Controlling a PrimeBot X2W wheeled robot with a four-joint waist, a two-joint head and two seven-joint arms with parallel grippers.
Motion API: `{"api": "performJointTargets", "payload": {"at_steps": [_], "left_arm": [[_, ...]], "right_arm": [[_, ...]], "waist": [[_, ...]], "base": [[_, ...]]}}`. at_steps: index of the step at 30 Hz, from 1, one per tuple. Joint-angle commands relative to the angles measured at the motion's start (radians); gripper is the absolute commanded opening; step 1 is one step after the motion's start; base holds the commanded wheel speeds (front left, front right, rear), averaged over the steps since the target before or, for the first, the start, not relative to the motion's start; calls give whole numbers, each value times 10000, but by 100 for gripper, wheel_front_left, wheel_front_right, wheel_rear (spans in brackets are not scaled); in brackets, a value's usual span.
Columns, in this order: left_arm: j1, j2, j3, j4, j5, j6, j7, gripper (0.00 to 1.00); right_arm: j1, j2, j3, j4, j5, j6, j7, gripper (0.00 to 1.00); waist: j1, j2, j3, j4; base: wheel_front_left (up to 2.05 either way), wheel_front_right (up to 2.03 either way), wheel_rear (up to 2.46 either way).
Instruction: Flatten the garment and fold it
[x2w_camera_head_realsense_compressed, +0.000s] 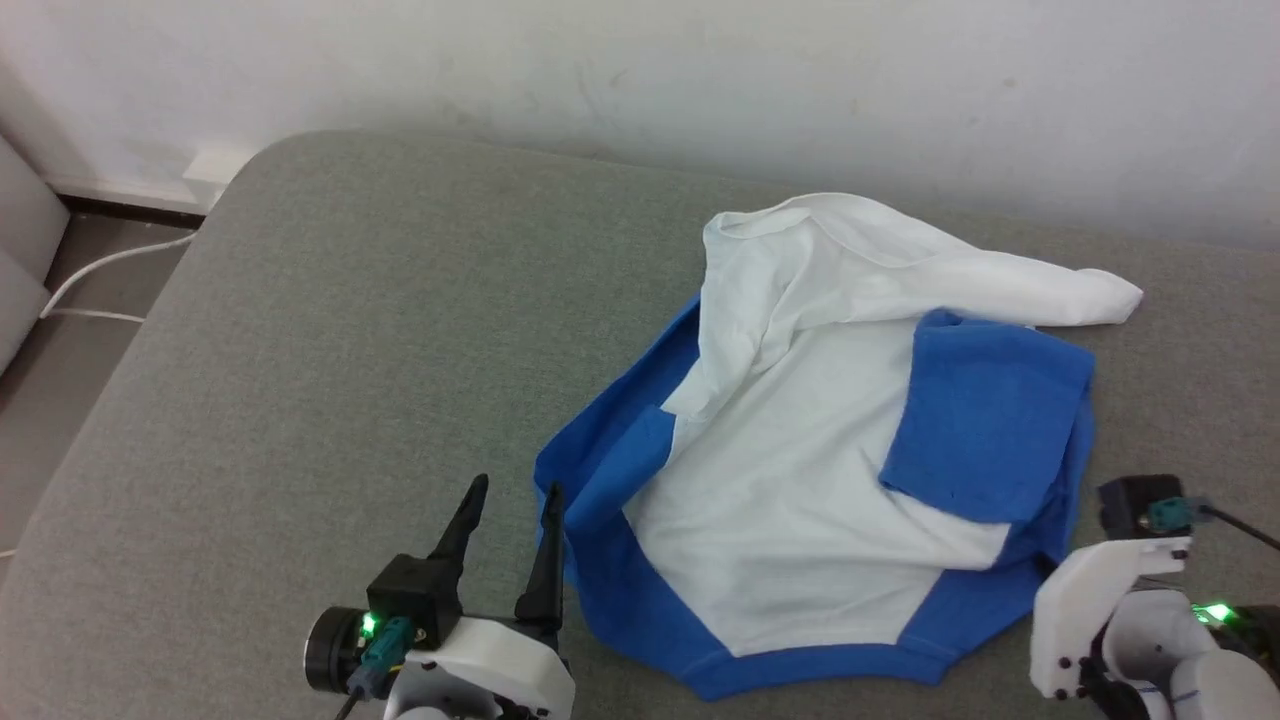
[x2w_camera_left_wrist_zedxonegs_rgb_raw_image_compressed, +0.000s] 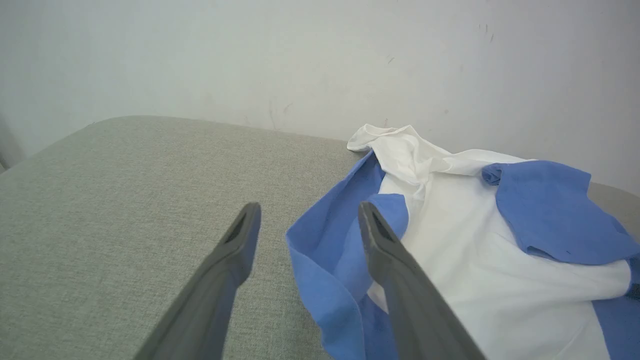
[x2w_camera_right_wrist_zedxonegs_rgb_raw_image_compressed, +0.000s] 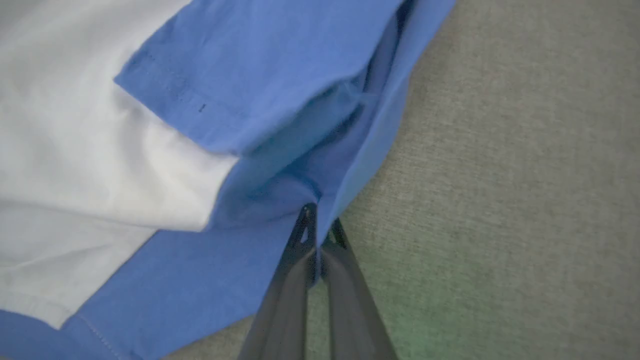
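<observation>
Blue garment (x2w_camera_head_realsense_compressed: 800, 470) edge, 4 o'clock, pinched by closed right gripper (x2w_camera_right_wrist_zedxonegs_rgb_raw_image_compressed: 318, 220), likely for spreading; left gripper (x2w_camera_head_realsense_compressed: 512, 505) wide, empty, 8 o'clock.

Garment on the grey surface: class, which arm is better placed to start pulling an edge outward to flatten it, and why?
Right, probably. The right end effector is shut on the garment's blue edge, ready to pull. The left end effector stands open beside the opposite blue edge, gripping nothing.

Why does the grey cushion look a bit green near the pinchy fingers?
Right wrist view: a faint green glow tints the grey cushion beside the right gripper, shut on the garment; head view: a green lamp shines on that wrist, likely the source.
</observation>
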Motion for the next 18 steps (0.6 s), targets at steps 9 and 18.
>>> {"api": "performJointTargets", "payload": {"at_steps": [9, 18], "left_arm": [[-11, -137, 187, 270, 160, -280, -46, 100], [-164, -208, 128, 474, 177, -456, -47, 100]], "right_arm": [[1831, 162, -969, -1547, 961, -29, 449, 0], [3023, 221, -840, -3151, 956, -29, 550, 100]], "waist": [[0, -1, -310, -869], [0, -1, -152, -1364]], "base": [[0, 0, 0], [0, 0, 0]]}}
